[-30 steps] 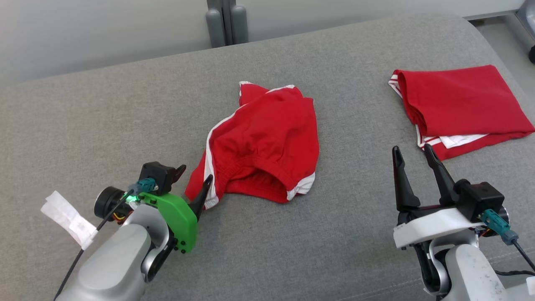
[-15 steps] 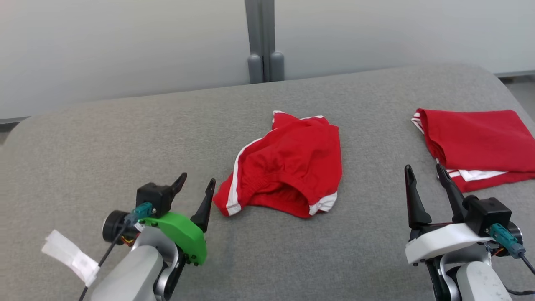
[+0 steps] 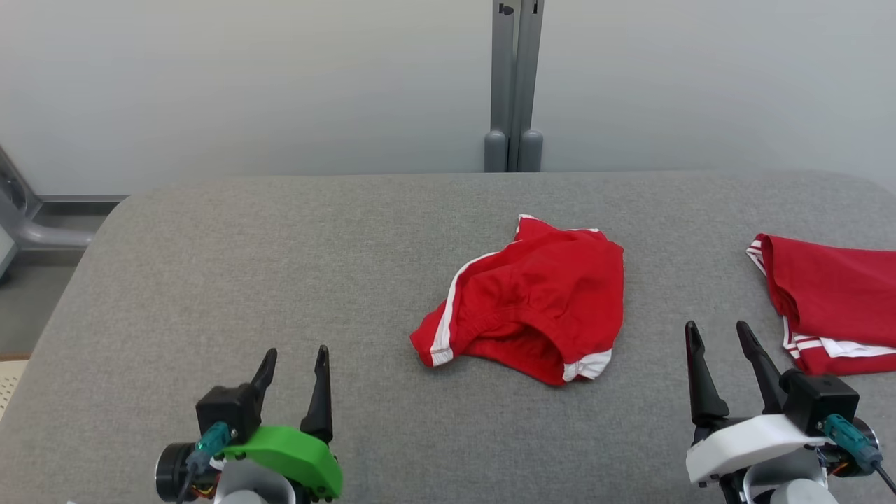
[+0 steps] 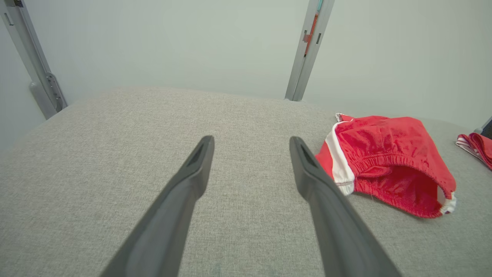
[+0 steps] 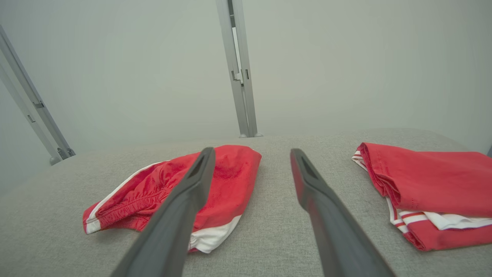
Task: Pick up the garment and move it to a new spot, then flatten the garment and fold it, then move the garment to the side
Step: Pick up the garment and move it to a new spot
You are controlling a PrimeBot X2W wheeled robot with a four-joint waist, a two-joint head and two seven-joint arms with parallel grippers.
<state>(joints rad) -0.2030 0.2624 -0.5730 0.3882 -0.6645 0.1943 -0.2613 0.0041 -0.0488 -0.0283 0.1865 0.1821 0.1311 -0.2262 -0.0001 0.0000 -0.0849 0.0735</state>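
Head view: I see the garment (image 3: 532, 301) crumpled mid-cushion (image 3: 280, 245). The left gripper (image 3: 295, 351) and right gripper (image 3: 717, 327) are empty, jaws apart. Left wrist view: garment untouched, beside the fingers. Right wrist view: likewise. I judge that pickup, flattening, folding and moving aside all remain.

The left gripper (image 4: 251, 142) hangs spread and empty over the grey cushion (image 4: 115, 154), crumpled white-trimmed red shorts (image 4: 388, 161) lying to its right, another red garment (image 4: 478, 148) at the far right edge.
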